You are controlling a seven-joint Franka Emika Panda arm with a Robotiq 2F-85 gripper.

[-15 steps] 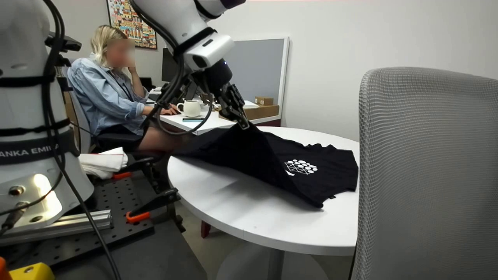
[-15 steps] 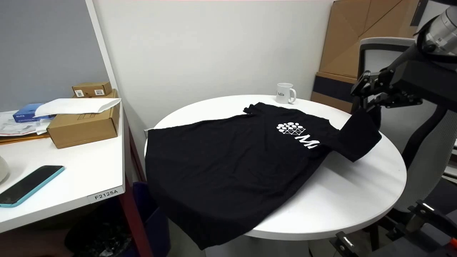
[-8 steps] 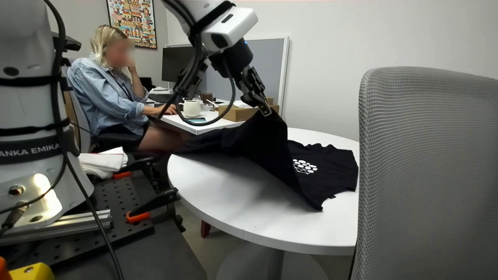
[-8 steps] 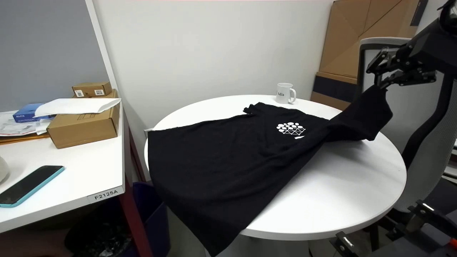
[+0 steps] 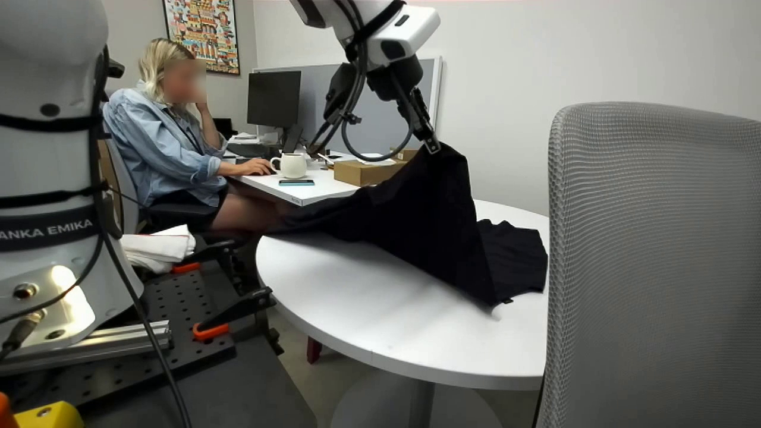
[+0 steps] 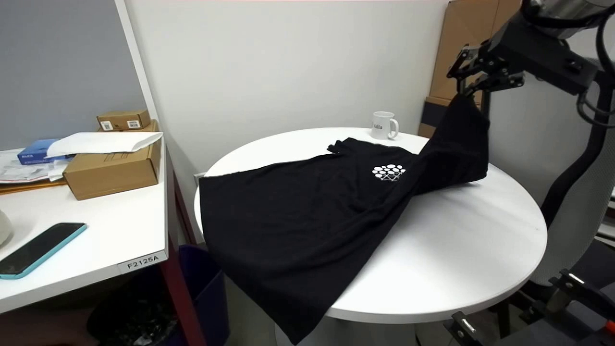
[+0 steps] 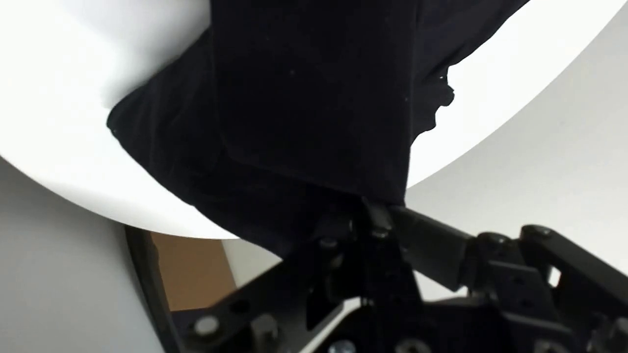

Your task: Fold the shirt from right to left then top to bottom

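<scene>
In both exterior views a black shirt (image 6: 307, 216) lies partly flat on a white round table (image 6: 475, 254) and partly raised above it. In an exterior view the gripper (image 6: 465, 91) hangs at the upper right of the frame, its jaws pressed together on a pinch of the shirt's cloth. From there a fold slopes down to the table right of centre, partly covering a white print (image 6: 388, 172) of dots and lines; a shadow falls just below the fold. Toward the bottom of the frame the shirt runs over the table's rim, a corner hanging down beyond it.

In the wrist view the gripper enters at the lower centre, and the raised cloth fills the upper middle, with white tabletop on either side.

A white mug (image 6: 383, 126) stands upright near the table's far edge, right of top centre, apart from the shirt. At the left of the same frame a white desk (image 6: 115, 216) bears a phone (image 6: 43, 250) and a cardboard box (image 6: 115, 174).

In an exterior view a seated person (image 5: 160, 137) is at the upper left, and a grey mesh chair back (image 5: 654, 267) fills the right side.
</scene>
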